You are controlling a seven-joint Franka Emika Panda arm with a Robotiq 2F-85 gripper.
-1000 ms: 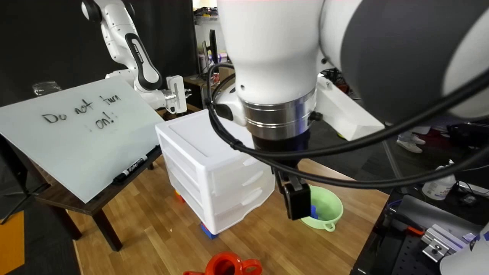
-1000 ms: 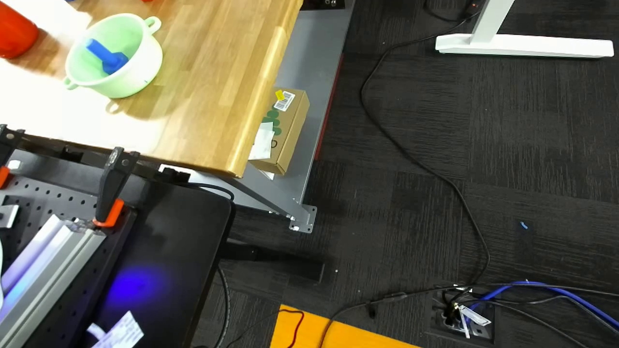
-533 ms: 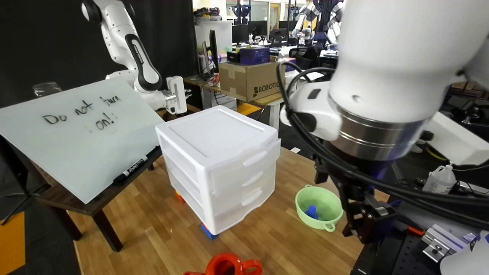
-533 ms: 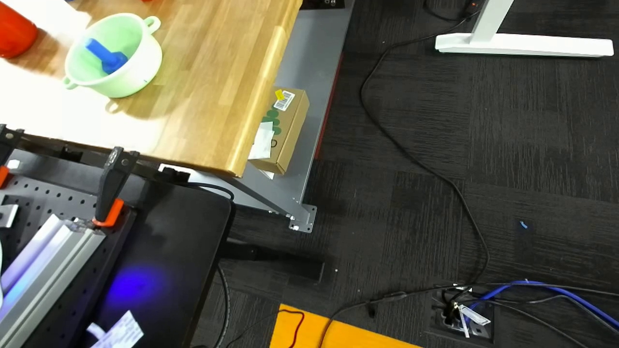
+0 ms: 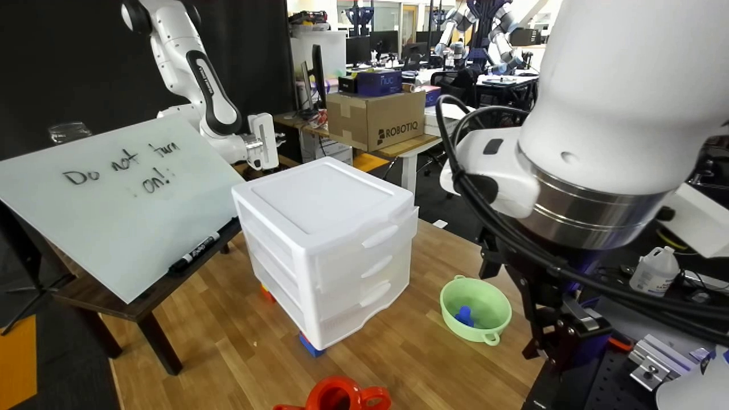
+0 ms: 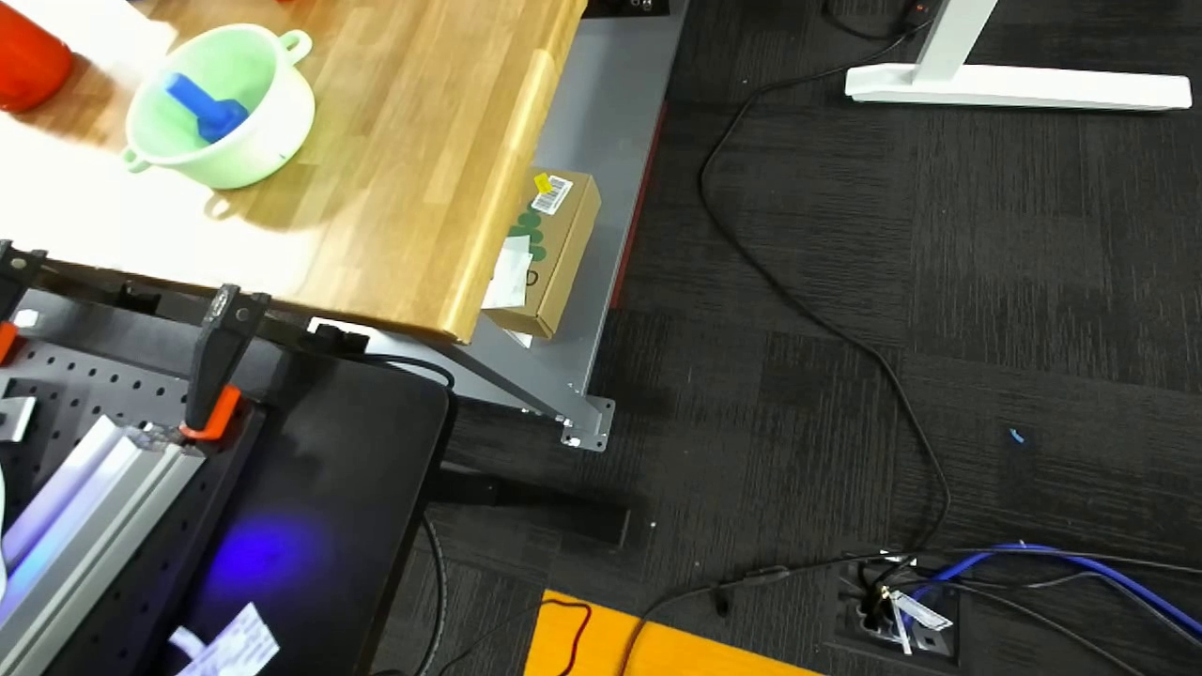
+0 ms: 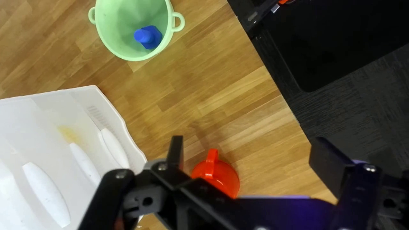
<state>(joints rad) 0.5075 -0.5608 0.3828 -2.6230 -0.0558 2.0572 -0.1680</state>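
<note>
Seen in the wrist view, my gripper (image 7: 250, 155) stands open, fingers wide apart with nothing between them, above the wooden table. Below it, partly hidden by the left finger's linkage, is a red cup (image 7: 220, 174) with a handle; the cup (image 5: 339, 393) is cut off at the bottom of an exterior view. A light green two-handled bowl (image 7: 121, 28) holds a blue piece (image 7: 148, 36); both exterior views show the bowl (image 5: 484, 299) with the blue piece (image 6: 211, 115) inside. In an exterior view the gripper (image 5: 511, 307) hangs at the bowl's right.
A white drawer unit (image 5: 330, 196) stands on the table, blue block (image 5: 311, 345) beneath a corner. A whiteboard (image 5: 114, 188) with a marker (image 5: 196, 250) leans beside it. Behind is another robot arm (image 5: 211, 85). A black side bench (image 6: 310, 488) with a clamp (image 6: 221, 366) adjoins the table.
In an exterior view my arm has swung right and tilted, uncovering the drawer unit's top and the bowl. The gripper has stayed open; bowl, cup and drawers have not moved.
</note>
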